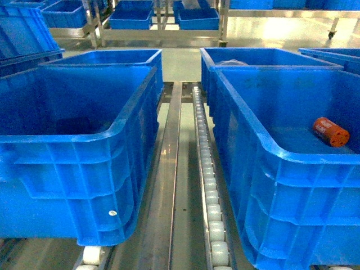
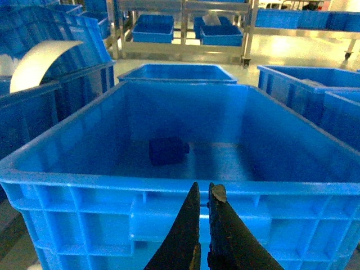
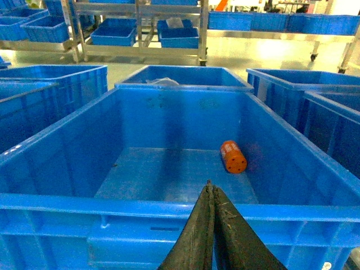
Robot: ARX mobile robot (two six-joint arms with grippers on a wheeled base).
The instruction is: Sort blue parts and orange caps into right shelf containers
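One orange cap (image 1: 331, 132) lies on its side on the floor of the right blue crate (image 1: 281, 154); the right wrist view shows the orange cap (image 3: 233, 157) near the right wall of that crate (image 3: 169, 207). A dark blue part (image 2: 167, 151) rests on the floor of the left crate (image 2: 112, 185). My left gripper (image 2: 203, 188) hangs outside that crate's near wall, just below the rim, shut with only a hairline gap and nothing in it. My right gripper (image 3: 210, 185) is shut and empty at the right crate's near rim. Neither gripper shows in the head view.
A roller track (image 1: 208, 185) and a metal rail (image 1: 169, 169) run between the left crate (image 1: 84, 146) and the right one. More blue crates (image 1: 129, 56) stand behind. Metal racks with blue bins (image 1: 132, 19) line the back. A white curved sheet (image 2: 39, 64) sticks up at the left.
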